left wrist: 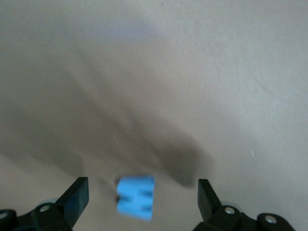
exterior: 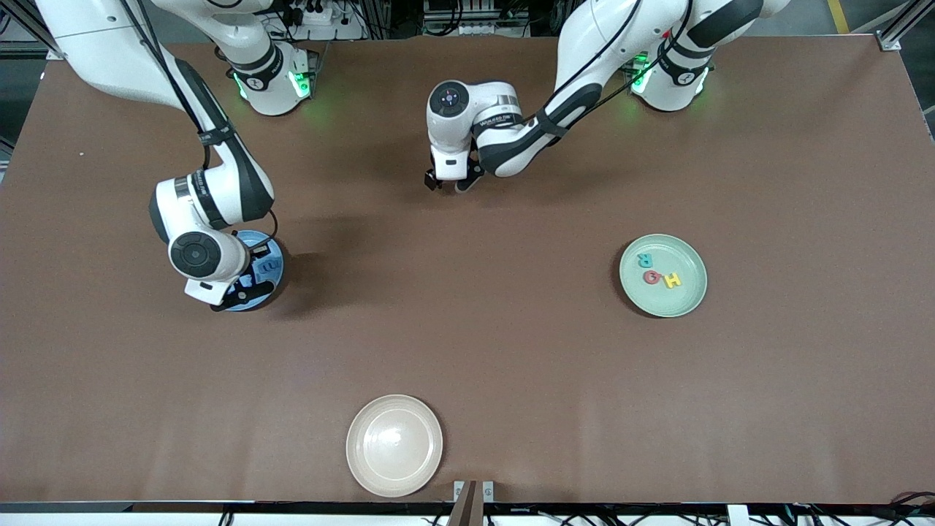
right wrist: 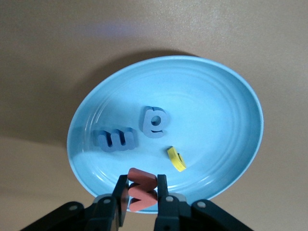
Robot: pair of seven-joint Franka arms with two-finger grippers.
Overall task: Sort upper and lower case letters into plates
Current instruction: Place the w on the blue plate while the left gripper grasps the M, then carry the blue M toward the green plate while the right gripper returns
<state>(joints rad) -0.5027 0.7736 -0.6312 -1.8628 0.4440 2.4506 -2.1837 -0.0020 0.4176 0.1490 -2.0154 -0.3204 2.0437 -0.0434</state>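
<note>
Front view: at the right arm's end of the table, the right gripper (exterior: 245, 292) hangs low over the blue plate (exterior: 272, 252), its wrist covering much of the dish. The right wrist view shows a red letter (right wrist: 142, 190) pinched between the two fingers just above the plate's rim; whether the fingers are beginning to part cannot be told. In the plate lie a blue "m" (right wrist: 115, 139), a blue "a" (right wrist: 155, 122) and a small yellow letter (right wrist: 176, 159) resting on its edge.

Mid-table, the left gripper (exterior: 453, 181) hovers over bare tabletop with its claw spread wide. Its wrist view shows a blue W (left wrist: 136, 197) lying flat on the table between the open fingers (left wrist: 77, 195), touched by neither.

Toward the left arm's end, the mint green plate (exterior: 690, 296) holds a teal R (exterior: 644, 260), a red Q (exterior: 651, 277) and a yellow H (exterior: 672, 280), close together. A cream-white plate (exterior: 394, 446) sits nearest the camera.

The letters look like light, soft foam: easy to lift and forgiving of a firm squeeze, but liable to tip, cling to a pad or skid when nudged. The W would best be taken across its flat outer sides, fingers square to the table, pressing only enough to hold.
</note>
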